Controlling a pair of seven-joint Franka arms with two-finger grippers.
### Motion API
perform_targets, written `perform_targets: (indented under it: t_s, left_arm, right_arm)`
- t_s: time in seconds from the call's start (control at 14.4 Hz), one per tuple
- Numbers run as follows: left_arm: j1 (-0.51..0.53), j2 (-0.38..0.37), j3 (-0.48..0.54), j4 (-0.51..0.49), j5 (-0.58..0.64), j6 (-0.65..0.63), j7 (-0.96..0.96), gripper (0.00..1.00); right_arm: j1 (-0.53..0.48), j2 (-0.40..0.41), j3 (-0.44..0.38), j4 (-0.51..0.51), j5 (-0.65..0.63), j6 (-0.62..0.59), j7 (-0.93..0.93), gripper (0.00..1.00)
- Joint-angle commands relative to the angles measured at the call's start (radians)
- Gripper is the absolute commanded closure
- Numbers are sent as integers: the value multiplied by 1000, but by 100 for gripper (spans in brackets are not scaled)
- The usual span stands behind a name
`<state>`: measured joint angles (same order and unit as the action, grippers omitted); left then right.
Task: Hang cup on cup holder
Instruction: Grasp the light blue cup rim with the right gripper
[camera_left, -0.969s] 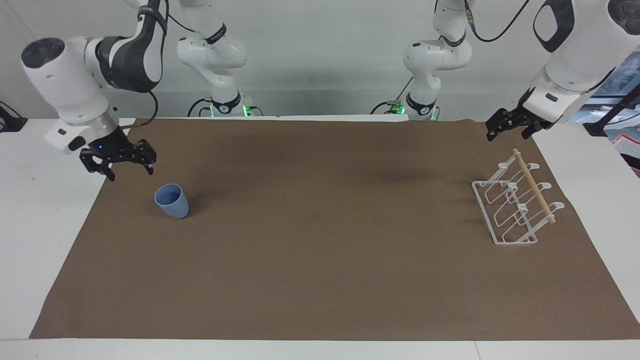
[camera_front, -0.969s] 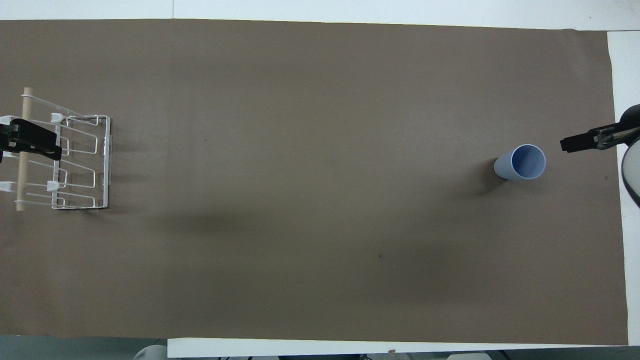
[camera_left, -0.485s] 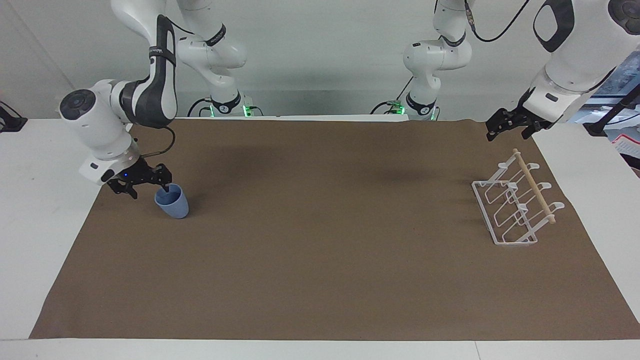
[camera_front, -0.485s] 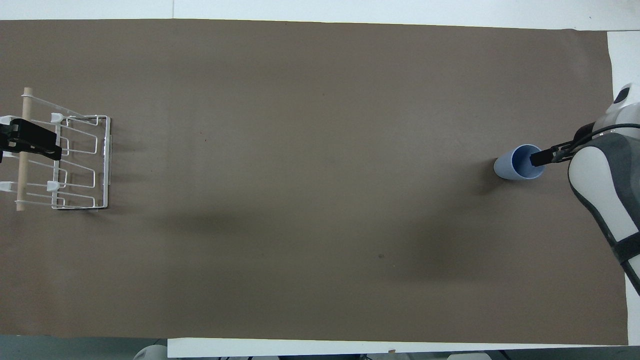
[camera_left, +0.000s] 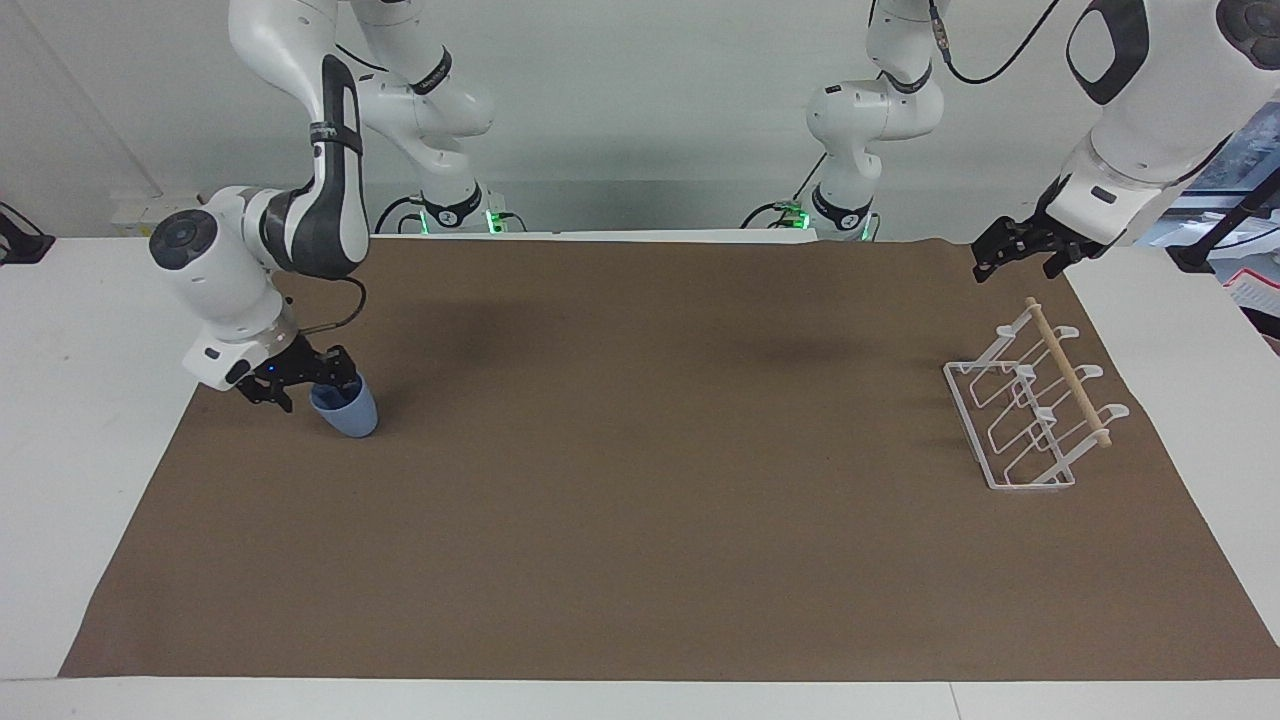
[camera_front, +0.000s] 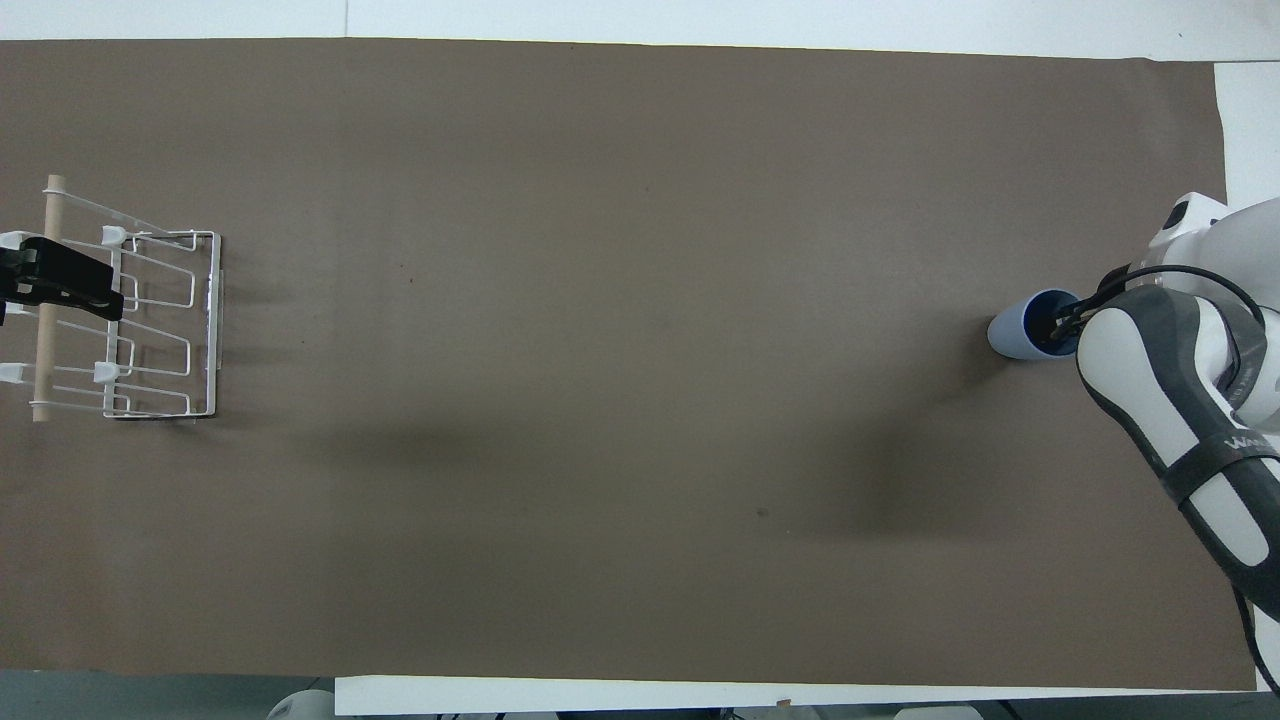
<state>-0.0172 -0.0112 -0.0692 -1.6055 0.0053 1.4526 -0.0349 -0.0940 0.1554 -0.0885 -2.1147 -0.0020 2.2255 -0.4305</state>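
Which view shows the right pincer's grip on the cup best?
The facing view: the right pincer sits at the cup's rim from the side. The overhead view shows the cup partly covered by the arm.

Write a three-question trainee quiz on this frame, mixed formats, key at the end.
1. True or false: the cup already hangs on the cup holder.
2. Which gripper is at the cup's rim? A) left gripper B) right gripper C) neither
3. Fill in: the left gripper waits in the air near the ______.

Key
1. False. The cup stands on the brown mat at the right arm's end of the table; the cup holder sits at the left arm's end.
2. B. The right gripper is down at the rim, one finger inside the cup.
3. Cup holder.
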Motion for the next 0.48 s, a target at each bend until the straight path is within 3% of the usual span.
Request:
perform_targets:
  t_s: [0.0,0.07,0.42]
  left_arm:
    - [2,-24,5,-25,-4,2,1,0]
    - [2,-24,5,-25,-4,6,1,0]
    - [-6,-24,3,-24,-4,-4,0,0]
  right_arm:
    - [8,-4,1,-10,17,3,-11,90]
    - [16,-2,1,-1,16,-12,-11,99]
    - [20,13,9,129,14,-209,-19,100]
